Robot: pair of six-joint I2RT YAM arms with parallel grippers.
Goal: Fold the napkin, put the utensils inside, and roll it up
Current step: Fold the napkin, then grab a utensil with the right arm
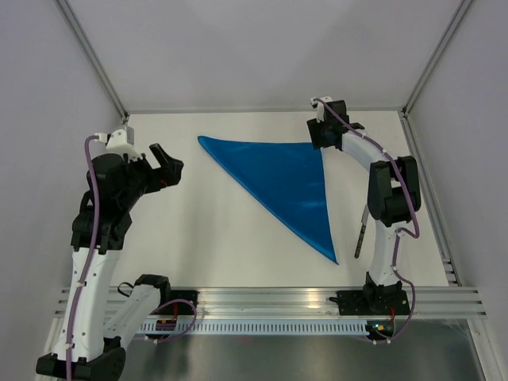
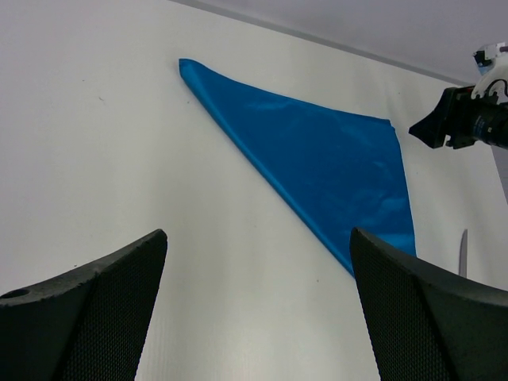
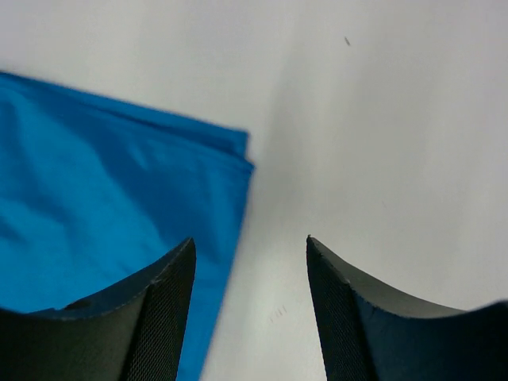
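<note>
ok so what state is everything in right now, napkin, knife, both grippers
napkin: folded into a triangle, flat on the table, not rolled
table knife: on the table right of the napkin, not inside it, partly hidden by the right arm
left gripper: open, empty, clear of the napkin
right gripper: open, empty, at the napkin's far right corner

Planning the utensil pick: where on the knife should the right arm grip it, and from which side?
Take the knife by its dark handle, the end nearer the arm bases. Come straight down with the jaws across its narrow width. It is slim and lies flat on the table, clear of the napkin, so a top-down pinch probably suits best.
</note>
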